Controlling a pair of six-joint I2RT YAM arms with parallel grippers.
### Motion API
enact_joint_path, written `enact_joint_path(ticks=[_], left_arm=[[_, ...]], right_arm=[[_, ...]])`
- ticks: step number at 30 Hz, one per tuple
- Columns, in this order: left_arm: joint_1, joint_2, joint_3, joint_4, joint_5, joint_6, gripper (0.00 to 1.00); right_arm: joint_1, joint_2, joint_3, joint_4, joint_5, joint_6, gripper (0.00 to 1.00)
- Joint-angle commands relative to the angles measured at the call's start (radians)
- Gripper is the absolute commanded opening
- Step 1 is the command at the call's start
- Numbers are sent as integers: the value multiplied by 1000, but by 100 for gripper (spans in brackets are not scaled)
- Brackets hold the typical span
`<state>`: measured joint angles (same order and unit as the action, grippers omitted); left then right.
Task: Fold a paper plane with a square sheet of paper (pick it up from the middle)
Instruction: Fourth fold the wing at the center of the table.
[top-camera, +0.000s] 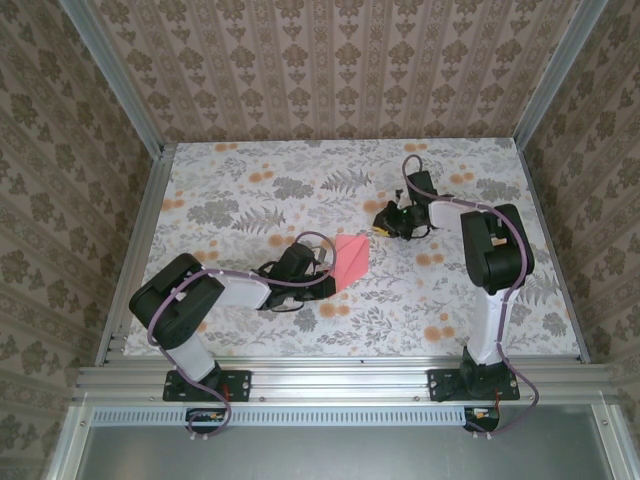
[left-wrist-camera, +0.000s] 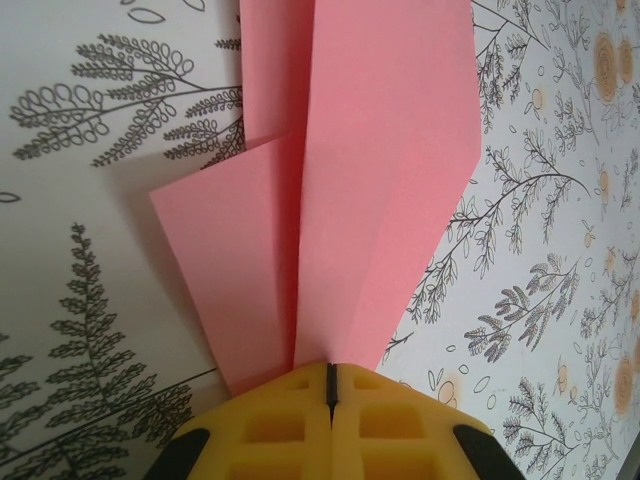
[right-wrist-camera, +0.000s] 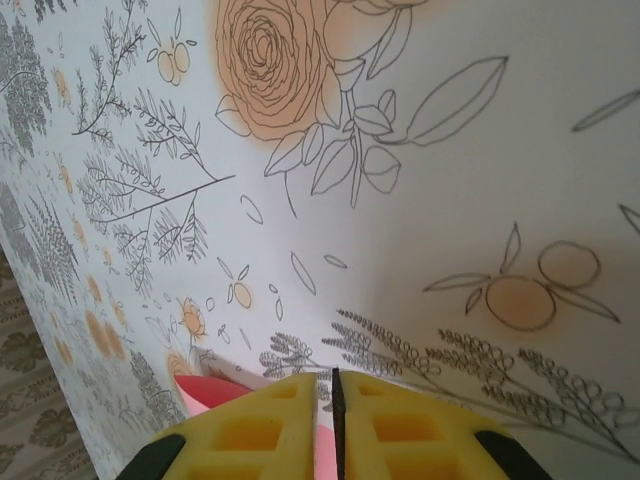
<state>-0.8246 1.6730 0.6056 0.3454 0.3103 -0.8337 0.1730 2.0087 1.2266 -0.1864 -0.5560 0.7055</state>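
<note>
The square sheet of paper (top-camera: 350, 260) is pink-red and folded into a long pointed shape with a centre crease and side flaps. It lies near the table's middle. In the left wrist view the paper (left-wrist-camera: 370, 180) fans out from my left gripper (left-wrist-camera: 331, 375), whose yellow jaws are shut on its narrow end. From above, the left gripper (top-camera: 325, 286) sits at the paper's near-left edge. My right gripper (top-camera: 383, 222) is up and to the right of the paper, apart from it. Its jaws (right-wrist-camera: 332, 385) stand a thin slit apart with nothing between them, and a pink corner (right-wrist-camera: 205, 392) shows low on the left.
The floral tabletop (top-camera: 250, 200) is walled by patterned panels on three sides, with an aluminium rail (top-camera: 330, 380) along the near edge where both arm bases are bolted. Cables loop over each arm.
</note>
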Motion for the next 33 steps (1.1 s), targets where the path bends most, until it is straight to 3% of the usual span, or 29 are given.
enact_joint_path(ticks=[1,8,14,21,27,33], left_arm=[[-17,39,-26,-196,-6,25,0],[-19,38,-3,-217,-2,39,0],[-20,34,-3,-217,2,37,0],[-21,-32,8,-227,23,33,0],[-19,-136,33,-272,25,35,7],[-18,-189,40,-268,58,38,7]], right_arm=[[24,-114,-50,-11,8,-19,15],[167,-209,-193,86,-35,24,13],[248,-149,-259,196,-21,97,12],[255,-60,-259,122,54,49,6],[255,-57,-280,124,58,38,6],[256,-55,-285,135,60,46,6]])
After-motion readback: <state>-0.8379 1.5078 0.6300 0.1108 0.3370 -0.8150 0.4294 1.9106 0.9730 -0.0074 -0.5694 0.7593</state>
